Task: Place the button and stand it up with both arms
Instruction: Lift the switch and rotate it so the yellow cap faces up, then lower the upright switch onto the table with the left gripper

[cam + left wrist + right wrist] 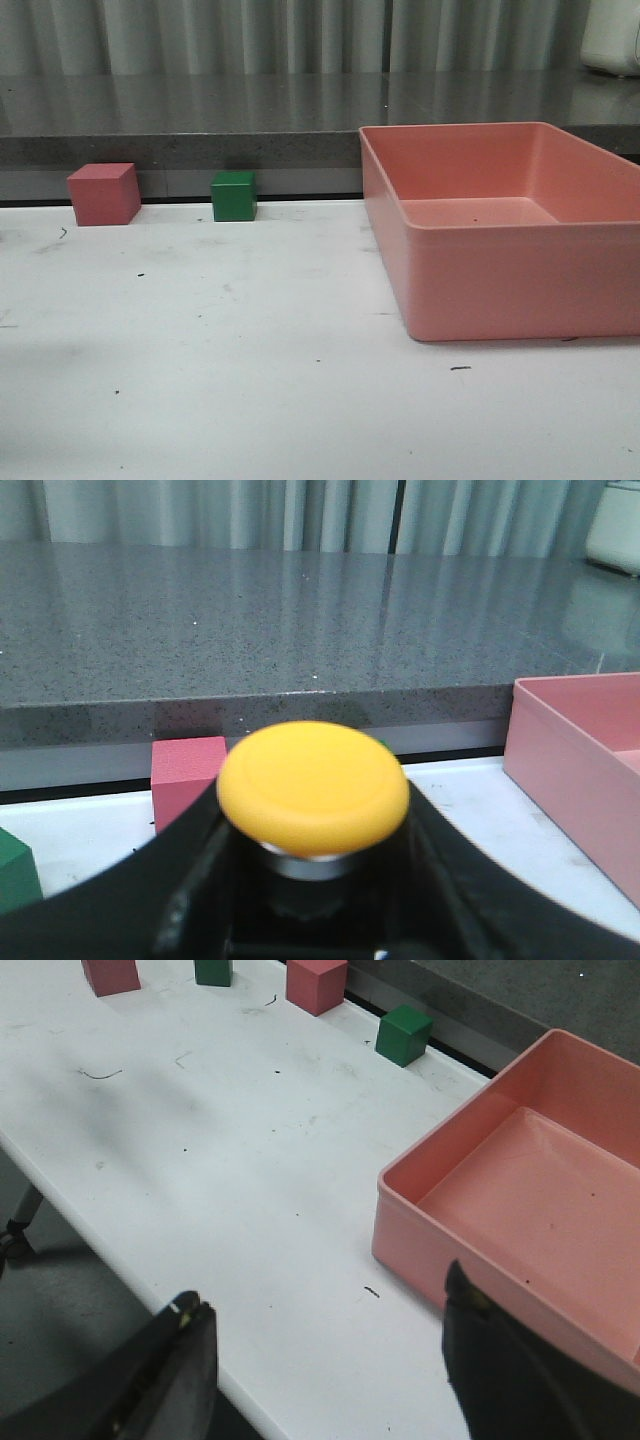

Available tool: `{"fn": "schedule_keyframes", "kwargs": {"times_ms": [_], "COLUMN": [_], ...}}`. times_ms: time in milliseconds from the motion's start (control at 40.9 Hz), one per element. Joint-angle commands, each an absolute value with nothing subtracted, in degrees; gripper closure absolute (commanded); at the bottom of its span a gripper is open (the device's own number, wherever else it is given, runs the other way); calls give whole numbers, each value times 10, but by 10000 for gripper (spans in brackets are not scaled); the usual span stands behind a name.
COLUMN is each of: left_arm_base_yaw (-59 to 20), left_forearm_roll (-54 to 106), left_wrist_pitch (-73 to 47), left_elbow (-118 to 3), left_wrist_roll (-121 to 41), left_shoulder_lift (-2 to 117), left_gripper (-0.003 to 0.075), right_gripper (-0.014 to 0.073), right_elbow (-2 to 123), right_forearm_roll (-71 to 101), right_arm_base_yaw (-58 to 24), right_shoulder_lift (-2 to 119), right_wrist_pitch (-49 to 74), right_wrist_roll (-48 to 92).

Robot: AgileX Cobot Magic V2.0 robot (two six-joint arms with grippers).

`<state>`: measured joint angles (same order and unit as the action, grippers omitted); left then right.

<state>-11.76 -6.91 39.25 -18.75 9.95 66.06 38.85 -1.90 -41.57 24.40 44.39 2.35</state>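
Observation:
The button's yellow mushroom cap point(313, 785) fills the middle of the left wrist view, with its silver collar and black body just below. My left gripper point(315, 830) is shut on the button, its black fingers point(200, 870) pressing both sides of the body; the base block is hidden. The gripper holds it low over the white table, cap pointing up. My right gripper point(322, 1295) is open and empty above the table's front edge, next to the pink bin point(410, 1240). Neither gripper nor the button shows in the front view.
The large pink bin point(480, 290) stands on the right of the white table point(250, 380). A pink cube point(103, 193) and a green cube point(234, 195) sit at the back, against a grey stone ledge point(200, 120). The right wrist view shows two more cubes further left point(110, 974).

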Motion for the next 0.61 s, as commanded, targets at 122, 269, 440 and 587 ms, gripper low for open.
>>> {"fn": "schedule_keyframes", "kwargs": {"times_ms": [122,269,440,587], "left_arm_base_yaw": [-115,-111,-111,-111], "left_forearm_roll": [-65,-65,-65,-65], "left_wrist_pitch": [576,678,768,767], "left_elbow": [-199,-199,-200,-218], "left_wrist_roll": [98,98,98,98], "left_shoulder_lift": [758,845,920,959], "left_gripper": [565,565,565,565], "right_gripper": [97,97,97,97], "right_elbow": [402,402,402,402], "right_forearm_roll": [-19,-19,-19,-19], "right_arm_base_yaw": [-413,-413,-413,-413], "right_shoulder_lift": [247,247,247,247], "right_wrist_pitch": [398,398,398,398], "right_wrist_roll": [28,28,28,28]}}
